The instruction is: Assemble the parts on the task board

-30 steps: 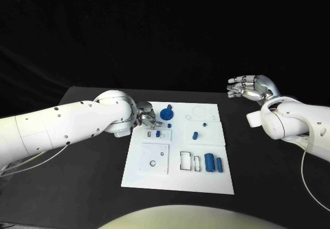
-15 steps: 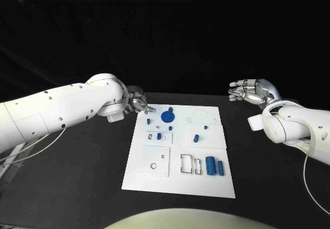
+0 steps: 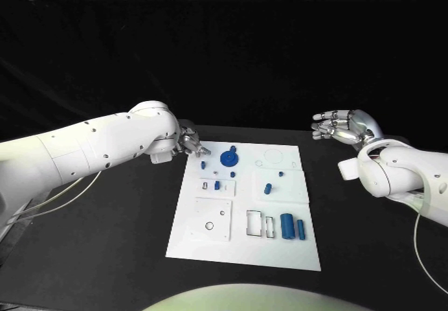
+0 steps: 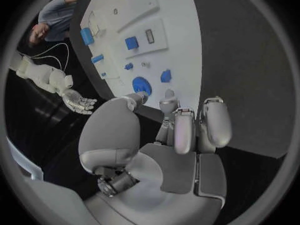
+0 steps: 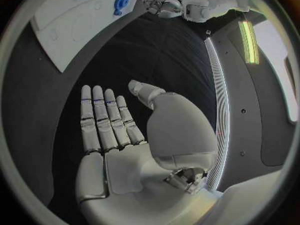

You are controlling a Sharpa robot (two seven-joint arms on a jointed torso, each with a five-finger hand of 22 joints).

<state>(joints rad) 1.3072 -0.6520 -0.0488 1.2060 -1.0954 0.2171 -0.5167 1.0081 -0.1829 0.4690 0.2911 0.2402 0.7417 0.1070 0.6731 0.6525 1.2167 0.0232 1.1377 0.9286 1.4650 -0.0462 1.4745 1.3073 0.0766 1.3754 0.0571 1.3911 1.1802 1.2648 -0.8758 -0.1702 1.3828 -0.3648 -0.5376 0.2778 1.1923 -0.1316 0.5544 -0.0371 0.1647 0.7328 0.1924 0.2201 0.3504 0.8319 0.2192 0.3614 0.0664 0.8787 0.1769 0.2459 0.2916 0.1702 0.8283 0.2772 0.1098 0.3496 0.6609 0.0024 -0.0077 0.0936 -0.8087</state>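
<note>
Both hands hover off the task board (image 3: 245,251) edges.

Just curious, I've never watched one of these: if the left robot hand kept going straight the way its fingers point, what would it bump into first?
Probably the white board itself, near the small blue peg by its far left corner; the left robot hand points almost straight down, though height is unclear.

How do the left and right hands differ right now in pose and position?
The left hand sits at the task board's far left corner, its fingers curled inward; the right hand hangs off the board's far right side, well clear of it, over the black table. The right hand's fingers are extended and spread, palm showing, while the left's are drawn together. Neither plainly holds a part.
</note>
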